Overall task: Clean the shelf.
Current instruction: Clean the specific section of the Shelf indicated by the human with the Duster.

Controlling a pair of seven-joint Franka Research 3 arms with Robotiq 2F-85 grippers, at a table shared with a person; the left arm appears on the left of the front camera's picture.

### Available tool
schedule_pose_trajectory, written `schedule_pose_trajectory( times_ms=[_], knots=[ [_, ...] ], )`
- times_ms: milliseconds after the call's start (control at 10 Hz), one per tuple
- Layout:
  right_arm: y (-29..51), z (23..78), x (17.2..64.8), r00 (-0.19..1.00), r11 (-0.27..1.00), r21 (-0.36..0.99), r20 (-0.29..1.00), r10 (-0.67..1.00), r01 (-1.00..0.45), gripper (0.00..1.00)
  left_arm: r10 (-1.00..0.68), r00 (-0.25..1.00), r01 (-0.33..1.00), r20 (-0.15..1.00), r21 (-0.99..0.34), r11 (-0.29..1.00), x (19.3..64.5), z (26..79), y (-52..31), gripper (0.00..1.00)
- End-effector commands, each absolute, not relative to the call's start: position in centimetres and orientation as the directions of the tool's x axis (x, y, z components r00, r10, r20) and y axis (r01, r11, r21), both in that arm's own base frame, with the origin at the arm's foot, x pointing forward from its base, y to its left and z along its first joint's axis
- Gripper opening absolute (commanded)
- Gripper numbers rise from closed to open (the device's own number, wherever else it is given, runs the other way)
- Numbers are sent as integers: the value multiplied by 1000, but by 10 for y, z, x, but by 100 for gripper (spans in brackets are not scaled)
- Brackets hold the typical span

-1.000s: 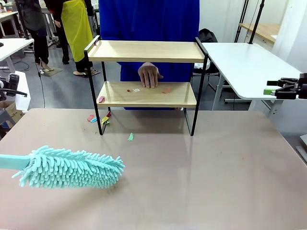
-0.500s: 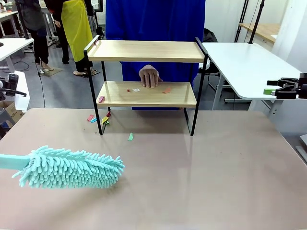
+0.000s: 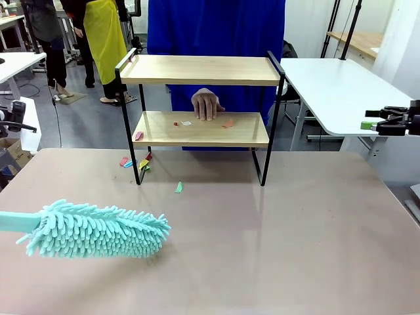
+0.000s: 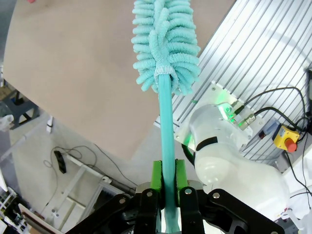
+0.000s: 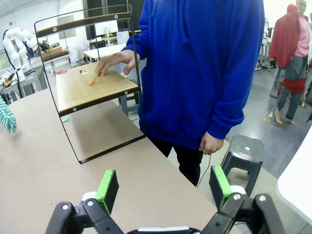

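Left gripper (image 4: 168,178): jaws clamped on the teal handle (image 4: 165,122) of 1 fluffy teal duster (image 4: 165,44), with 2 green pads pressed to either side of it. The handle runs straight out from the fingertips, and the head sits at its far end, low over the brown table (image 4: 73,73); cannot tell whether it touches. Right gripper (image 5: 164,187): jaws spread wide with nothing between its 2 green pads, held off the table's right side, well apart from everything else. Beyond the duster head, across bare tabletop, 1 green scrap (image 3: 178,188) lies alone. Past it, a tight cluster of coloured scraps (image 3: 134,162) sits at the shelf's front left leg, too bunched to count. The shelf (image 3: 197,70) stands upright at the table's far edge, well beyond both grippers: 2 wooden boards in 1 black frame. The lower board (image 3: 197,138) holds 4 pieces: 1 pink bit (image 3: 138,136) at its left end, 1 small red bit (image 3: 176,123) just beside 1 small white bit (image 3: 186,123), and 1 orange bit (image 3: 228,123) further right. A person (image 3: 216,26) in blue stands behind the shelf, 1 hand (image 3: 207,105) with fingertips down on the lower board between the white and orange bits. The other hand (image 5: 212,144) hangs at the side, loosely curled, far past the right gripper's pads.
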State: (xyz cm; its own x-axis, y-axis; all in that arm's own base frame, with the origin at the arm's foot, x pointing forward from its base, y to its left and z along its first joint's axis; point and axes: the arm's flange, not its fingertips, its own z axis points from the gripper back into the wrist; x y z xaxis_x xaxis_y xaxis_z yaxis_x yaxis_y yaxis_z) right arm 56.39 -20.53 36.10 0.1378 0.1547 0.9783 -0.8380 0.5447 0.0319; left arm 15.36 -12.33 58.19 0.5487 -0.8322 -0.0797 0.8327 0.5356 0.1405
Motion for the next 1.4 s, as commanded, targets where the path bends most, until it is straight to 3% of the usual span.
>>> schedule_pose_trajectory(
  times_ms=[0, 100, 400, 900, 1100, 1300],
  knots=[
    [-203, 365, 565, 131, 542, 25, 979, 157, -840, 100, -835, 545, 835, -75, 141, 532, 151, 580, -121, 13],
    [-203, 365, 565, 131, 542, 25, 979, 157, -840, 100, -832, 549, 833, -80, 140, 536, 154, 582, -123, 13],
    [-203, 365, 565, 131, 542, 25, 979, 157, -840, 100, -788, 590, 803, 174, -24, 596, 162, 587, -137, 13],
    [-203, 365, 565, 131, 542, 25, 979, 157, -840, 100, -382, 792, 524, 477, -209, 826, 166, 616, -227, 13],
    [-203, 365, 565, 131, 542, 25, 979, 157, -840, 100, -232, 828, 368, 511, -183, 912, 176, 615, -271, 13],
    [-203, 365, 565, 131, 542, 25, 979, 157, -840, 100, -229, 842, 387, 489, -250, 887, 199, 611, -316, 13]
  ],
)
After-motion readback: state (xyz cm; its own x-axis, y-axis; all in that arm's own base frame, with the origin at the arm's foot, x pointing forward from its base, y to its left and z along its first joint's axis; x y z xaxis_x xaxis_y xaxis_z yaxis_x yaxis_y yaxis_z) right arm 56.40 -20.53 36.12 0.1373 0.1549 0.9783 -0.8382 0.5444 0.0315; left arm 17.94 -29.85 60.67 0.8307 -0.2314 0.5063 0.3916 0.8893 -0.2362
